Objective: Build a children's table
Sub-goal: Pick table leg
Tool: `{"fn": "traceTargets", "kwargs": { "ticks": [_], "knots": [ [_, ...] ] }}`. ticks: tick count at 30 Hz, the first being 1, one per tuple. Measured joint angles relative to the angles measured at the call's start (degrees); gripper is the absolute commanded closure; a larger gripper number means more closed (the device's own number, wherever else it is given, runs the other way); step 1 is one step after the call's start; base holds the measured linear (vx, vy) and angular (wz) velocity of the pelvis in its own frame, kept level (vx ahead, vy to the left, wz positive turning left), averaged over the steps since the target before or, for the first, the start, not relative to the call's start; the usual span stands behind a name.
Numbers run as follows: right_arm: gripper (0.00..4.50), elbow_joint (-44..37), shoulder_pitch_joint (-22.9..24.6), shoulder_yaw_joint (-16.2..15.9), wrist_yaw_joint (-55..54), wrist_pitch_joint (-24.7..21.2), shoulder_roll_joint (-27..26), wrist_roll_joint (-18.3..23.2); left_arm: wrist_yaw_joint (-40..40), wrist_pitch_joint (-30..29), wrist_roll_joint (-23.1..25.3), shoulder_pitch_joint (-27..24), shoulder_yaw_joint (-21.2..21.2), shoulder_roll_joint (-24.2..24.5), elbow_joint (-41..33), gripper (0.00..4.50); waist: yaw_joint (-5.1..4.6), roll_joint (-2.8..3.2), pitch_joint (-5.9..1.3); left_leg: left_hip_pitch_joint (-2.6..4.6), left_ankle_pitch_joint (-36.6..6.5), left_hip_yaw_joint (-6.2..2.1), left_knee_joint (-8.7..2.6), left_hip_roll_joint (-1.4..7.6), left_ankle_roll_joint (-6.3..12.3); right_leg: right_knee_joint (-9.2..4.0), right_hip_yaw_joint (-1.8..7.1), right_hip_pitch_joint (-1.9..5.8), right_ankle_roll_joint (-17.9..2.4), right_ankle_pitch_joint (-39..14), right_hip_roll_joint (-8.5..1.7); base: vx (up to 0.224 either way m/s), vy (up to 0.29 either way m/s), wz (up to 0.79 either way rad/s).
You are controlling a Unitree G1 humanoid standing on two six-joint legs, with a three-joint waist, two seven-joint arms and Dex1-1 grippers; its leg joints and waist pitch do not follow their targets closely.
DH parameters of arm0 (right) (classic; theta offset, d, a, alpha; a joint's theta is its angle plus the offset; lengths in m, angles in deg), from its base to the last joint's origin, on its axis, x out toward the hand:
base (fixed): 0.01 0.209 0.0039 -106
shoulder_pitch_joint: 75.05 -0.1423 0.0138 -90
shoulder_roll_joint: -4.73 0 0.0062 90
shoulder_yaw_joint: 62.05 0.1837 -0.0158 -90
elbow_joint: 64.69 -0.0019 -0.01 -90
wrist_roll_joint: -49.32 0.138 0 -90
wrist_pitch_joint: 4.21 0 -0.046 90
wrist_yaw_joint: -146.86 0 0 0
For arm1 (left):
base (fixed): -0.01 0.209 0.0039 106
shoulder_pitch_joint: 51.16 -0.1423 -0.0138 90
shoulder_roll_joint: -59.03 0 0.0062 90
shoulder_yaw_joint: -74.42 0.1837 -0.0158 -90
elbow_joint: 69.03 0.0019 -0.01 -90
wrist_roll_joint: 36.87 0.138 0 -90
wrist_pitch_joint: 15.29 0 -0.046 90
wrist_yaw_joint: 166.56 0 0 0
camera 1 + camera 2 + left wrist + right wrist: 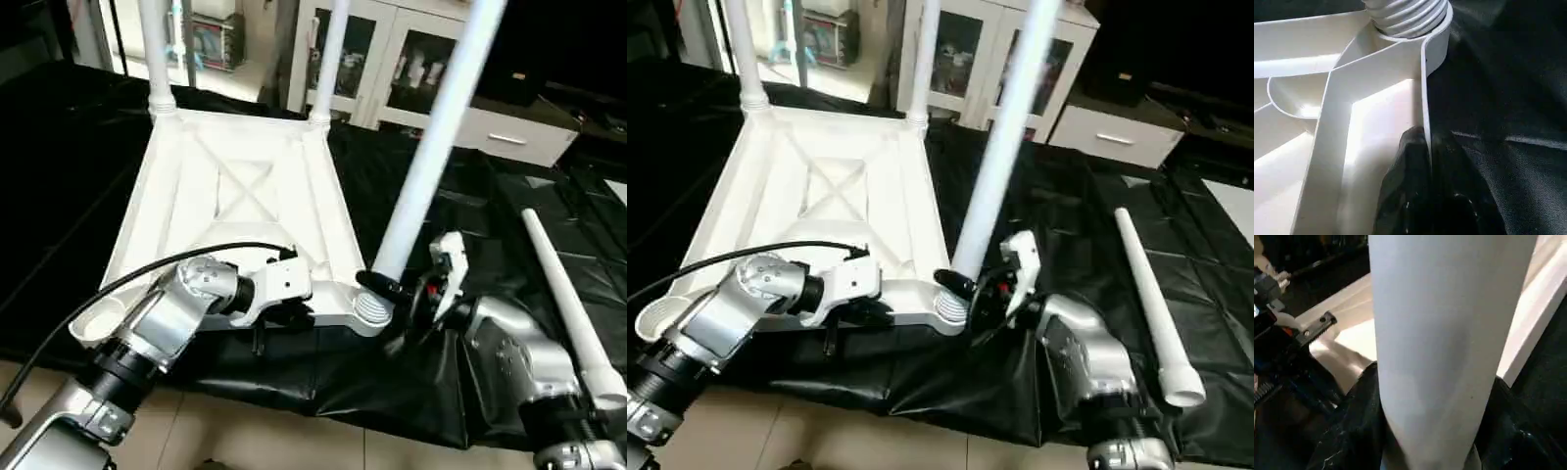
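Note:
The white table top lies upside down on a black sheet, its X-ribs facing up. Two white legs stand upright in the far corner sockets. My right gripper is shut on a third leg, which leans to the right with its lower end at the ribbed near right socket. In the right wrist view this leg sits between the black fingers. My left gripper is shut on the top's near rim, one finger on each side of the wall. The fourth leg lies loose on the sheet at the right.
The black sheet covers the low work surface and drapes over its near edge onto the tiled floor. A white cabinet with glass doors stands behind. A black cable arcs over my left forearm. The near left socket holds no leg.

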Motion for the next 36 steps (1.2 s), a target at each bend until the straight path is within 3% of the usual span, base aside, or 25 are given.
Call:
{"fn": "traceTargets", "kwargs": {
  "ticks": [7,18,28,32,36],
  "knots": [
    [2.59,-2.2,4.0,0.9,-3.0,6.0,-2.6,-0.6,0.3,0.0,0.0,0.1,0.0,-0.2,0.4,4.50,0.01,0.05,0.03,-0.03,0.0,0.00,-0.01,0.00,0.00,-0.02,-0.02,0.00,0.0,0.0,-0.01,0.000,0.000,0.00],
    [2.59,-5.0,8.2,-1.2,-7.0,15.6,-3.8,-5.3,0.5,-0.2,-0.1,0.5,0.0,-0.5,1.3,4.50,-0.01,0.13,0.08,-0.03,0.0,-0.01,-0.06,-0.01,-0.01,-0.17,-0.02,0.06,0.2,-0.1,-0.03,0.000,0.000,0.00],
    [2.59,-5.8,9.5,-1.8,-8.7,16.5,-4.2,-6.8,0.6,-0.4,0.0,0.8,0.0,-0.7,1.9,4.50,-0.08,0.11,0.06,-0.01,0.0,-0.02,-0.16,-0.01,0.00,-0.39,-0.03,0.15,0.3,-0.2,-0.03,0.000,0.000,0.00],
    [2.59,-6.2,9.8,-3.1,-8.6,16.4,-3.3,-7.2,0.5,-0.5,0.0,0.8,0.2,-0.7,1.9,4.50,-0.12,0.17,0.10,0.36,0.0,-0.02,-0.43,-0.02,0.00,-0.83,-0.10,0.58,0.3,-0.2,-0.02,0.000,0.000,0.00],
    [2.59,-6.5,8.6,-4.0,-8.7,13.0,-2.4,-7.9,0.4,-0.7,0.1,0.7,0.3,-0.7,2.4,4.50,-0.24,0.04,0.02,0.70,0.0,-0.03,-0.54,-0.03,-0.01,-0.95,-0.12,0.79,0.4,-0.3,-0.01,0.000,0.000,0.00]
  ]
}}
